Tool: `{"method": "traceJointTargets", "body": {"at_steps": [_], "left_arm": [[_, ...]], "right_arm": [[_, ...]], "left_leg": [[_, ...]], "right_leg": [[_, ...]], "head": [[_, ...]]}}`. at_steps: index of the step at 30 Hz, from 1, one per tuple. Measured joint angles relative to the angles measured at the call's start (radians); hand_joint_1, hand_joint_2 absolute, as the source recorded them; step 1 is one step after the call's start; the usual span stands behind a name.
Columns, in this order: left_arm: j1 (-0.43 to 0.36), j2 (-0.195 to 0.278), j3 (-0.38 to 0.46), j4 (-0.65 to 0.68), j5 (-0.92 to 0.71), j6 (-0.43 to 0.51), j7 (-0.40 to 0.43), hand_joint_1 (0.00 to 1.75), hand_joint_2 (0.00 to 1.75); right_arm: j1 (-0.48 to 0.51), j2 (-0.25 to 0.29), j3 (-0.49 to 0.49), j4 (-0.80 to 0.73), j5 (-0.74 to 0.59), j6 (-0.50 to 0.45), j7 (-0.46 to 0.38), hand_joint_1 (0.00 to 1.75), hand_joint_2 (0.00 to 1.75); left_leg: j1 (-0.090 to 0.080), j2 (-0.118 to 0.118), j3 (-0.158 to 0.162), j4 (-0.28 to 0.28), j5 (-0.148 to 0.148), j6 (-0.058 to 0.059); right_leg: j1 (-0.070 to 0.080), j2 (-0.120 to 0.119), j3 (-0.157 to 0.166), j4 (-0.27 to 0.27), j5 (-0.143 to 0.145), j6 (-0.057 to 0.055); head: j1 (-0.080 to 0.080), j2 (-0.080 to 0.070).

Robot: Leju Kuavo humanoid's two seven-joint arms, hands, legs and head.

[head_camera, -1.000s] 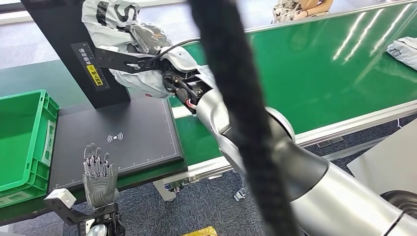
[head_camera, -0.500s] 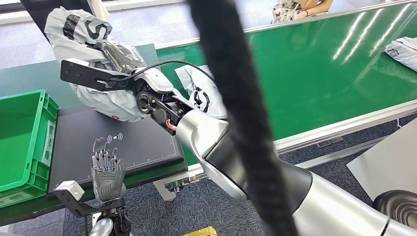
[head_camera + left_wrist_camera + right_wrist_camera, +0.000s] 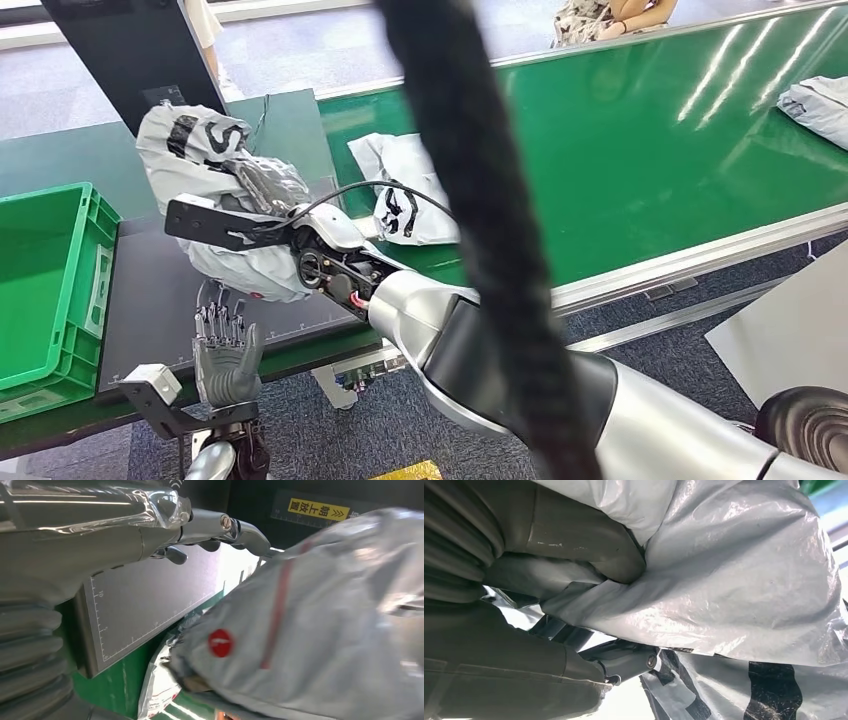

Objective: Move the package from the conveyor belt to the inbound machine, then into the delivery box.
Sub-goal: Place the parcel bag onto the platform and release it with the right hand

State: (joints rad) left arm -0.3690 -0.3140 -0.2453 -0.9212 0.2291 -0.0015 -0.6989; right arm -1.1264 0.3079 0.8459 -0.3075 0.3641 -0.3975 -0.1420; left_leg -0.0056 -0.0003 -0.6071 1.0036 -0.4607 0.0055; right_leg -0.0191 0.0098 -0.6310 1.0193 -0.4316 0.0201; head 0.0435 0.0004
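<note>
My right hand (image 3: 268,188) grips a crumpled grey plastic package (image 3: 208,160) with black lettering and holds it just above the black plate of the inbound machine (image 3: 150,300). The right wrist view shows the thick thumb (image 3: 574,537) pressed into the package (image 3: 744,580). At the plate's near edge my left hand (image 3: 226,350) stands open, fingers upward, right below the package. From the left wrist, the fingers (image 3: 240,527) reach along the plate (image 3: 150,595), and the package (image 3: 325,630) with its red round mark hangs close by.
A green delivery box (image 3: 60,330) stands left of the plate. The machine's black upright panel (image 3: 130,50) rises behind. A second grey package (image 3: 400,190) lies on the green conveyor belt (image 3: 650,130), a third (image 3: 815,100) far right. A person (image 3: 600,15) sits beyond the belt.
My right arm has carried the package down from beside the upright panel to low over the plate, nearer to me. My left hand has shifted slightly to the right, staying open.
</note>
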Motion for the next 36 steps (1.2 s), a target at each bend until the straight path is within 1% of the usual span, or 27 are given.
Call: {"method": "traceJointTargets", "body": {"at_steps": [3, 5, 7, 9, 15, 25, 36], "left_arm": [[0.0, 0.0, 0.005, 0.001, -0.008, -0.001, 0.0, 0.0, 1.75], [0.0, 0.0, 0.009, 0.004, -0.01, -0.001, 0.0, 0.0, 1.75], [0.0, 0.0, 0.013, 0.007, -0.011, -0.001, 0.0, 0.0, 1.75], [0.0, 0.0, 0.015, 0.011, -0.014, -0.001, 0.0, 0.0, 1.75], [0.001, 0.0, 0.021, 0.015, -0.019, 0.002, 0.0, 0.0, 1.75], [0.003, 0.0, 0.03, 0.015, -0.019, 0.003, 0.0, 0.0, 1.75], [0.005, 0.0, 0.038, 0.015, -0.035, 0.001, 0.0, 0.0, 1.75]], "right_arm": [[0.011, -0.012, 0.0, 0.01, 0.014, -0.004, -0.001, 1.75, 1.75], [0.011, -0.017, -0.001, 0.013, 0.021, -0.004, 0.001, 0.94, 1.75], [0.01, -0.019, -0.001, 0.014, 0.03, -0.004, 0.009, 0.07, 1.75], [0.009, -0.02, -0.003, 0.014, 0.044, -0.007, 0.019, 0.0, 1.75], [0.007, -0.02, -0.019, 0.014, 0.062, -0.029, 0.03, 0.0, 1.75], [0.006, -0.02, -0.034, 0.014, 0.073, -0.032, 0.03, 0.0, 1.75], [0.004, -0.022, -0.068, 0.014, 0.091, -0.035, 0.012, 0.0, 1.75]], "left_leg": [[0.0, 0.0, 0.0, 0.0, 0.0, 0.0], [0.0, 0.0, 0.0, 0.0, 0.0, 0.0], [0.0, 0.0, 0.0, 0.0, 0.0, 0.0], [0.0, 0.0, 0.0, 0.0, 0.0, 0.0], [0.0, 0.0, 0.0, 0.0, 0.0, 0.0], [0.0, 0.0, 0.0, 0.0, 0.0, 0.0], [0.0, 0.0, 0.0, 0.0, 0.0, 0.0]], "right_leg": [[0.0, 0.0, 0.0, 0.0, 0.0, 0.0], [0.0, 0.0, 0.0, 0.0, 0.0, 0.0], [0.0, 0.0, 0.0, 0.0, 0.0, 0.0], [0.0, 0.0, 0.0, 0.0, 0.0, 0.0], [0.0, 0.0, 0.0, 0.0, 0.0, 0.0], [0.0, 0.0, 0.0, 0.0, 0.0, 0.0], [0.0, 0.0, 0.0, 0.0, 0.0, 0.0]], "head": [[0.0, 0.0], [0.0, 0.0], [0.0, 0.0], [0.0, 0.0], [0.0, 0.0], [0.0, 0.0], [0.0, 0.0]]}}
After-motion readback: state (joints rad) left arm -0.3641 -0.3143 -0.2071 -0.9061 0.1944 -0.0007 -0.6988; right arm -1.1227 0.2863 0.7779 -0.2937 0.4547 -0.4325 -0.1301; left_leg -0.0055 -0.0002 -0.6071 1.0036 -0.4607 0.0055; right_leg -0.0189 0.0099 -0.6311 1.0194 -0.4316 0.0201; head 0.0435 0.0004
